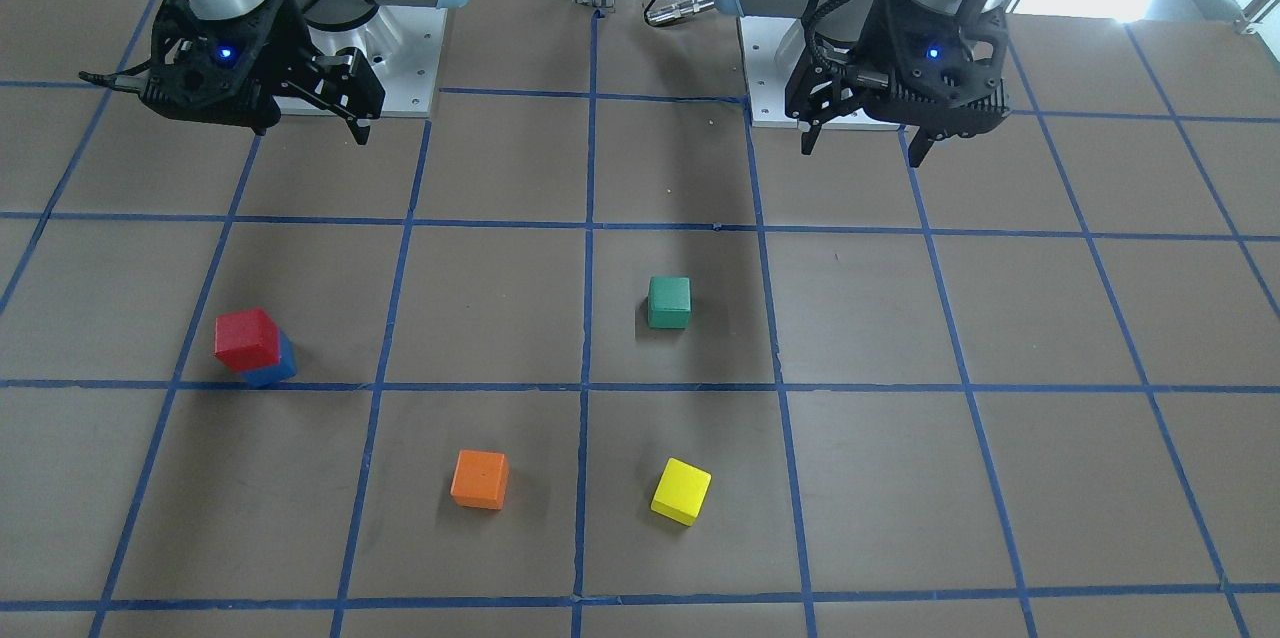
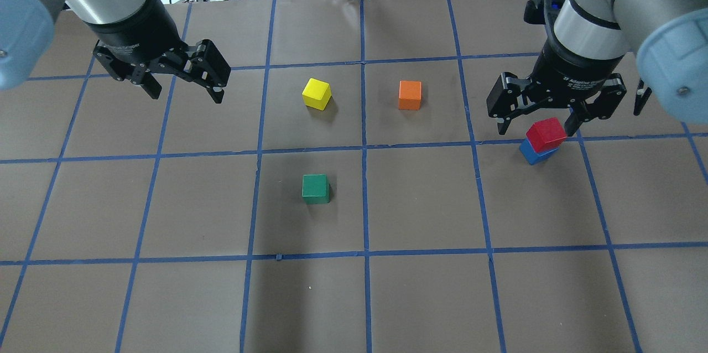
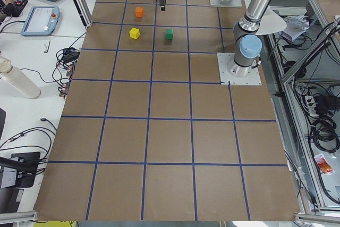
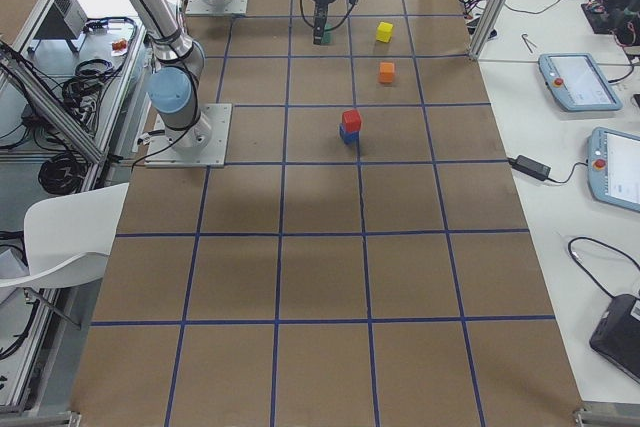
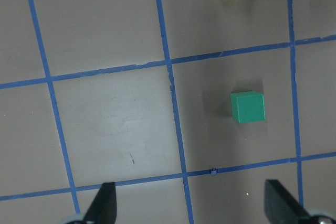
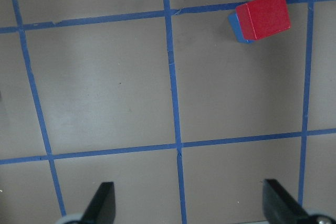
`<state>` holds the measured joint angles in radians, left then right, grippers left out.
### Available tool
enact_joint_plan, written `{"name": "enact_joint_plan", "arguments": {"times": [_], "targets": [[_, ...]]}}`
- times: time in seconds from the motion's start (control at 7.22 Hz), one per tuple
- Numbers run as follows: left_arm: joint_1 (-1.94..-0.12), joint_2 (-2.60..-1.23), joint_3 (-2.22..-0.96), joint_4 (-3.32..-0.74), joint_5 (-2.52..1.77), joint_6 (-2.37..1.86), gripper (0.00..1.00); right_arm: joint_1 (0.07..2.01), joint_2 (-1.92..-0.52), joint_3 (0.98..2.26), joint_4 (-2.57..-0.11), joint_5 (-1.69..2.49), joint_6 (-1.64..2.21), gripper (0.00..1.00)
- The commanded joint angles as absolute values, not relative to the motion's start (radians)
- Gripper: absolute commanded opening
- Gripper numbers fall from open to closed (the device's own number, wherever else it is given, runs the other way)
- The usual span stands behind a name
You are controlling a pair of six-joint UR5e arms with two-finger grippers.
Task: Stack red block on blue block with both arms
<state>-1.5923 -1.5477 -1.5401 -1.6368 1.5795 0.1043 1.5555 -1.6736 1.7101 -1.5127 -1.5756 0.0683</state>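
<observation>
The red block (image 1: 245, 338) sits on top of the blue block (image 1: 275, 370), turned a little askew so one blue corner shows. The stack also shows in the overhead view, red block (image 2: 546, 134) on blue block (image 2: 532, 154), and in the right wrist view (image 6: 263, 16). My right gripper (image 2: 536, 125) is open and empty, raised above the table just beyond the stack; in the front view it (image 1: 313, 130) hangs near its base. My left gripper (image 2: 186, 95) is open and empty, raised over the table's left side (image 1: 863, 150).
A green block (image 2: 316, 188) stands near the table's middle. A yellow block (image 2: 317, 93) and an orange block (image 2: 410, 94) stand farther out. The brown table (image 2: 420, 297) carries a blue tape grid. Arm bases stand at the robot's edge.
</observation>
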Motion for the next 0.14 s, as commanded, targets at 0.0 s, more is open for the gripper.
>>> {"name": "enact_joint_plan", "arguments": {"times": [0.0], "targets": [[-1.592, -1.548, -1.540, -1.637, 1.580, 0.104, 1.00, 1.555, -1.674, 1.712, -1.516, -1.577, 0.067, 1.00]]}}
